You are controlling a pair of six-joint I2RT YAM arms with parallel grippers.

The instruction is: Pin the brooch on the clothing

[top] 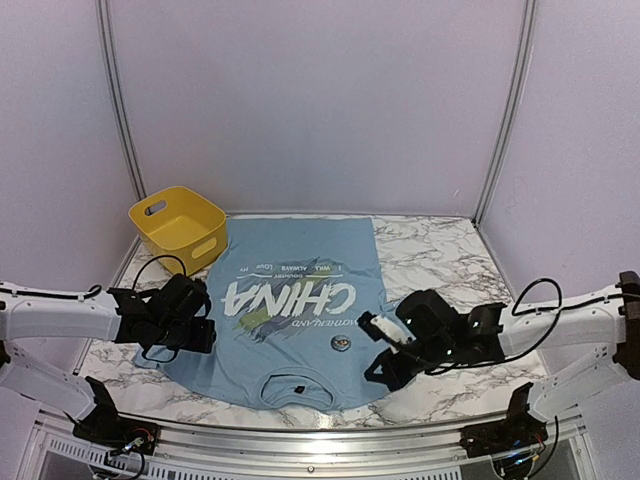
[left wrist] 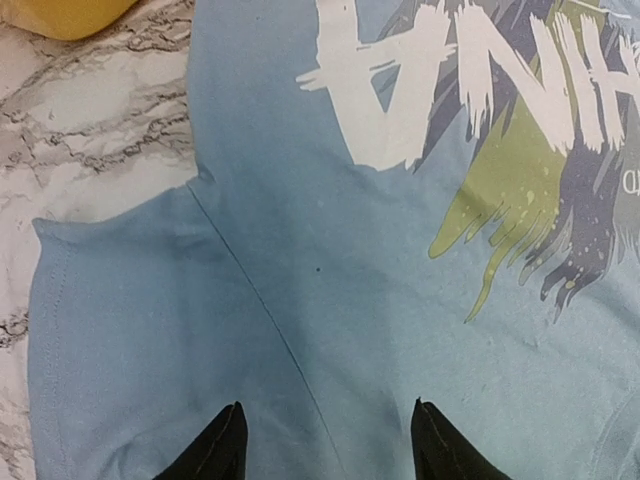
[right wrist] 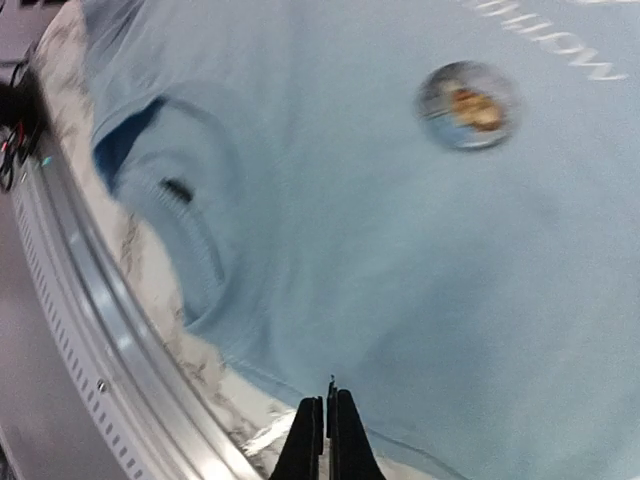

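Note:
The light blue T-shirt (top: 290,320) lies flat on the marble table, collar (top: 298,388) toward the near edge and white "CHINA" lettering (top: 290,297) on the chest. A small round brooch (top: 340,343) rests on the shirt below the lettering; it also shows in the right wrist view (right wrist: 467,103). My left gripper (top: 207,337) is open and empty, low over the shirt (left wrist: 330,300) by the sleeve seam, its midpoint (left wrist: 325,425) above bare fabric. My right gripper (top: 373,375) is shut and empty (right wrist: 328,420), over the shirt's (right wrist: 400,250) edge, near and right of the brooch.
A yellow plastic basket (top: 178,228) stands at the back left, just off the shirt's corner; its edge shows in the left wrist view (left wrist: 70,15). A metal rail (right wrist: 90,330) runs along the table's near edge. Bare marble (top: 440,260) lies right of the shirt.

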